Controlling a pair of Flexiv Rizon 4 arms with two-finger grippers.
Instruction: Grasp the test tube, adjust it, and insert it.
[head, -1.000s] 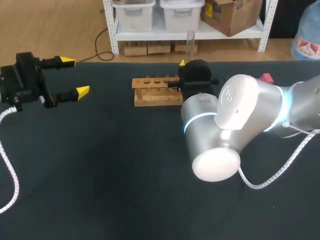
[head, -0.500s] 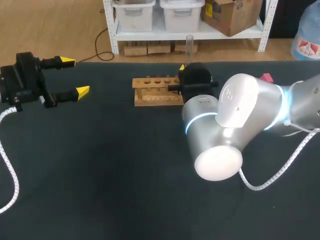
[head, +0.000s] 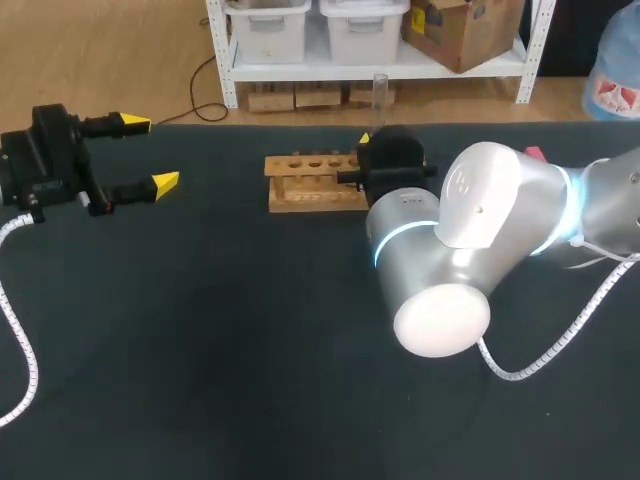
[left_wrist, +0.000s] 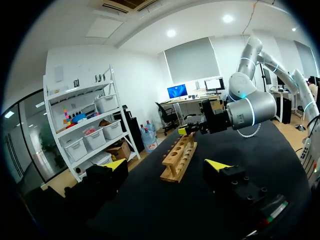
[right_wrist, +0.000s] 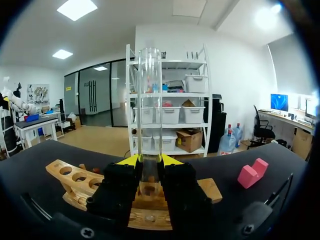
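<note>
A clear glass test tube (right_wrist: 150, 80) stands upright between the yellow-tipped fingers of my right gripper (right_wrist: 149, 160), which is shut on its lower part. In the head view the test tube (head: 380, 85) rises above the right gripper (head: 385, 150) at the right end of the wooden rack (head: 310, 182). The rack (right_wrist: 75, 182) has a row of round holes; the tube's bottom end is hidden by the fingers. My left gripper (head: 150, 153) hovers open at the table's far left, well apart from the rack (left_wrist: 180, 157).
A pink block (right_wrist: 252, 172) lies on the dark table to the right of the rack, partly behind my right arm's elbow (head: 470, 250) in the head view. A white cable (head: 20, 350) trails from the left arm.
My right gripper has sunk slightly with the tube over the rack's right end, and its elbow has shifted a little to the right. The left arm has not moved.
</note>
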